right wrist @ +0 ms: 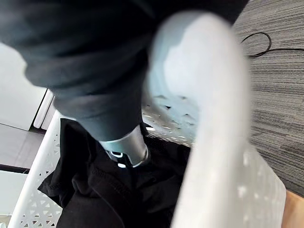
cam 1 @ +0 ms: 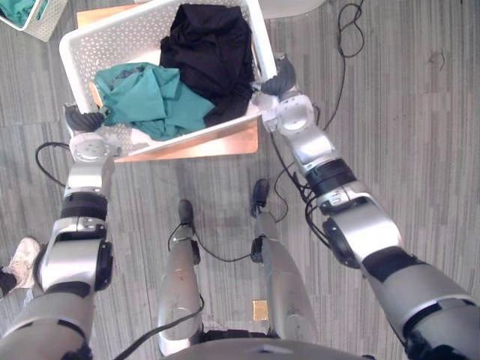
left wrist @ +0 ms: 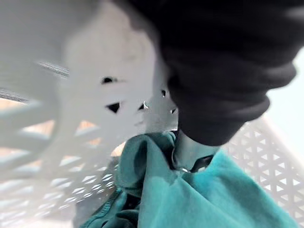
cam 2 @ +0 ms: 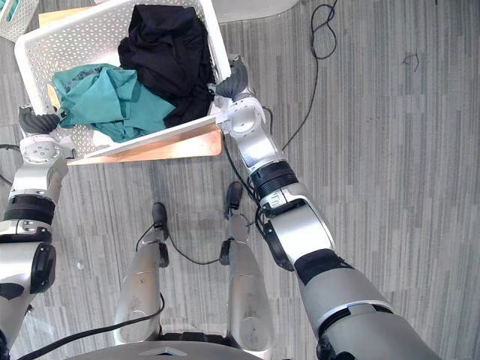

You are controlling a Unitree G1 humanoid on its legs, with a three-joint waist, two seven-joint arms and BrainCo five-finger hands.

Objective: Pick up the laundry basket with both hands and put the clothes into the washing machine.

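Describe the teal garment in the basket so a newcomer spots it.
Find the white laundry basket over the wooden board. Inside, the teal garment lies crumpled at the robot's left end. Its neighbour, the black garment, fills the right end.

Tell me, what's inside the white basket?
A teal cloth and a black cloth lie in the basket. Anything underneath them is hidden.

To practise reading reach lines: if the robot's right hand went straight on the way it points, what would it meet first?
Probably the black garment: the right hand, over the laundry basket rim, points its fingers into it; depth is unclear.
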